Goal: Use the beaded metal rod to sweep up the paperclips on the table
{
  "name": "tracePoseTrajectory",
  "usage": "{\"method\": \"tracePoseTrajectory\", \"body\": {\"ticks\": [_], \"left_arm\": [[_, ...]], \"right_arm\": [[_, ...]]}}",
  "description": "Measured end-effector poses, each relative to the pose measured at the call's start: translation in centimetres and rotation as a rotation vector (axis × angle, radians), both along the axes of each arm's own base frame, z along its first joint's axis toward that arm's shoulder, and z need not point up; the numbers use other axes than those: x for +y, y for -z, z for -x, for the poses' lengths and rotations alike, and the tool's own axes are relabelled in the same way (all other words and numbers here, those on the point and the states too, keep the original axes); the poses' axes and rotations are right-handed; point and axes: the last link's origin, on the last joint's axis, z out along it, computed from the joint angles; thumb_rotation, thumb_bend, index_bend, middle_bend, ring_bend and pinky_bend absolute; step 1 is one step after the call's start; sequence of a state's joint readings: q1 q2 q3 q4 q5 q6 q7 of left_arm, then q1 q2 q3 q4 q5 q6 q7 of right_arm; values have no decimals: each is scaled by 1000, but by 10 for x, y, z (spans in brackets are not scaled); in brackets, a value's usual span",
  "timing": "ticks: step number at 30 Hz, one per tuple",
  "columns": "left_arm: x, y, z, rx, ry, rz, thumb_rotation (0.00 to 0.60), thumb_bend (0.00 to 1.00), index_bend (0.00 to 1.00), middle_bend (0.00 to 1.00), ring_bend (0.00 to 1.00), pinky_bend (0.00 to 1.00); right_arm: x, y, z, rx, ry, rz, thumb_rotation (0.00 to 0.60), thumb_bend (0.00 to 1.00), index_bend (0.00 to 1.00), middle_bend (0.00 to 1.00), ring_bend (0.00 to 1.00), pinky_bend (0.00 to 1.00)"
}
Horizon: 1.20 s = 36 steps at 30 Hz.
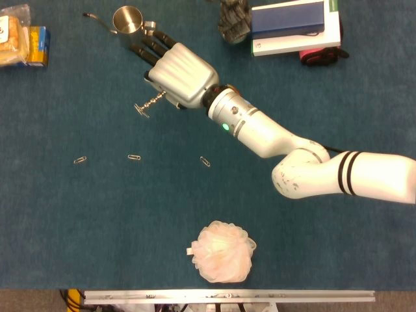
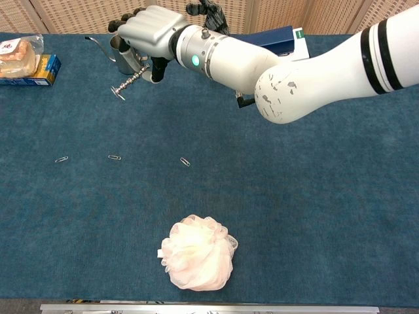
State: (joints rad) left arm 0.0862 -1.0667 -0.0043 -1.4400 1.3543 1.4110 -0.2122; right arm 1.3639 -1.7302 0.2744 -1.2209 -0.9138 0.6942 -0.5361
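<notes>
My right hand (image 1: pixel 174 73) (image 2: pixel 149 33) reaches across the far left part of the table and grips the beaded metal rod (image 1: pixel 149 103) (image 2: pixel 127 83). The rod sticks out down and to the left, its flat end above the cloth. Three paperclips lie in a row nearer the front: one on the left (image 1: pixel 80 160) (image 2: pixel 61 159), one in the middle (image 1: pixel 134 157) (image 2: pixel 114 157) and one on the right (image 1: pixel 205 161) (image 2: pixel 186 161). The rod's tip is well behind the middle clip. My left hand is out of sight.
A steel pitcher (image 1: pixel 130 26) (image 2: pixel 123 53) stands just behind the hand. Snack packs (image 1: pixel 23 40) (image 2: pixel 25 61) lie far left. A box and a book (image 1: pixel 296 26) sit at the back right. A white bath puff (image 1: pixel 223 251) (image 2: pixel 196 252) lies near the front edge.
</notes>
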Motion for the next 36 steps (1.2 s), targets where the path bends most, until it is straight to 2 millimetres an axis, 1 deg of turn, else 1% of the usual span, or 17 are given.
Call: {"method": "tracePoseTrajectory", "body": {"ticks": [1,3,4,5,6,7,14,19,23,25,29,36], "left_arm": [[0,0,0,1,-1,1,600,137,495,396,289,348],[0,-1,1,4,-4,3,600,136,494,396,289,348],[-1,-1,1,5,-5,3,600,136,493,395,289,348],[-1,-1,1,5,-6,1,600,137,492,395,289,348],[-1,-1,1,4,-7,0,600,137,492,395,289,348],[-1,-2,1,4,-7,-1,600,137,492,395,289,348],[-2,-1,1,8,-11,6,600,136,491,396,289,348],[-1,0,0,7,-7,9,600,137,491,396,289,348],[2,1,-3,10,2,13,600,136,491,395,289,348],[5,2,-4,10,7,17,600,136,487,386,287,348],[11,5,-8,-2,-7,53,600,137,449,324,231,348],[34,16,-24,-10,11,115,600,137,426,269,202,343]], "right_arm": [[1,1,-1,-4,-4,1,600,386,570,64,0,75],[0,2,0,0,-12,5,600,255,361,45,0,75],[0,3,1,7,-12,3,600,140,191,26,0,75],[0,4,2,15,-10,1,600,50,72,11,0,73],[-1,6,3,27,-5,-2,600,12,18,3,0,72],[-1,6,4,36,-1,-3,600,0,0,0,0,70],[-2,6,15,66,29,3,600,0,0,0,0,65],[-3,0,29,67,57,13,600,0,0,5,0,63],[-1,-10,45,66,80,23,600,0,0,18,0,62],[1,-18,54,69,91,29,600,0,0,20,0,62],[7,-40,75,75,113,53,600,0,0,32,0,62],[22,-94,125,64,181,142,600,0,11,34,0,62]]}}
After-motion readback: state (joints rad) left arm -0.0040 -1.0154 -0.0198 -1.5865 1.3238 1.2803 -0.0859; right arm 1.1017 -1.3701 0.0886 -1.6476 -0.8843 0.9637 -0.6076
